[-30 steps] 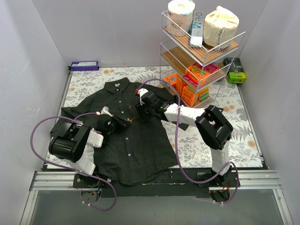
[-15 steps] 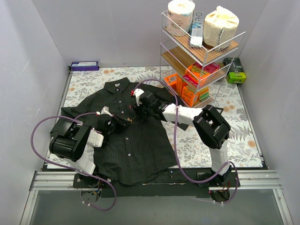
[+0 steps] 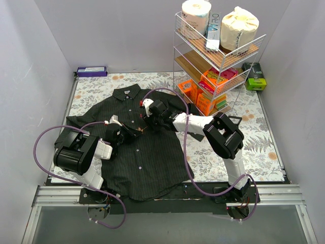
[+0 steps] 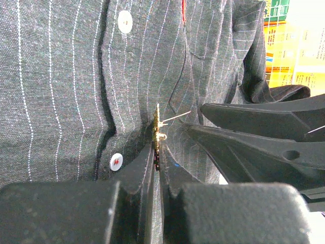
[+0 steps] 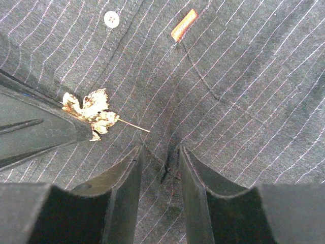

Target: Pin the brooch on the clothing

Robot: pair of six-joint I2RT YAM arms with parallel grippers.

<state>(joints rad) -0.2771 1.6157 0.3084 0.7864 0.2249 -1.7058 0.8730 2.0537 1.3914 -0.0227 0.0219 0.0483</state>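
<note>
- The left hand point(image 4: 157, 155) is clenched on the brooch point(image 4: 157, 127), holding the little gold leaf edge-on just above the chest of the shirt point(image 5: 244, 91), near the button placket.
- The grip takes only the leaf's near edge. A sideways push from the cloth could twist the brooch in the fingers or flick it out.
- The bare pin point(image 5: 133, 126) points right, toward the fold point(image 5: 167, 168) raised between the fingers of the right hand point(image 5: 160, 155). That hand is partly drawn in around the fold, and I cannot tell whether it truly pinches it.
- If the fold slackens or slides, the pin may skate over the fabric rather than pierce it, or pass under only a thread or two.
- Pressed too low, the point may go through both layers and catch the bench point(image 3: 244, 147).
- The clasp and the back of the brooch are hidden.
- From above, both hands cover the spot and the brooch is too small to make out.
- Whether the pin's tip touches cloth is unclear.
</note>
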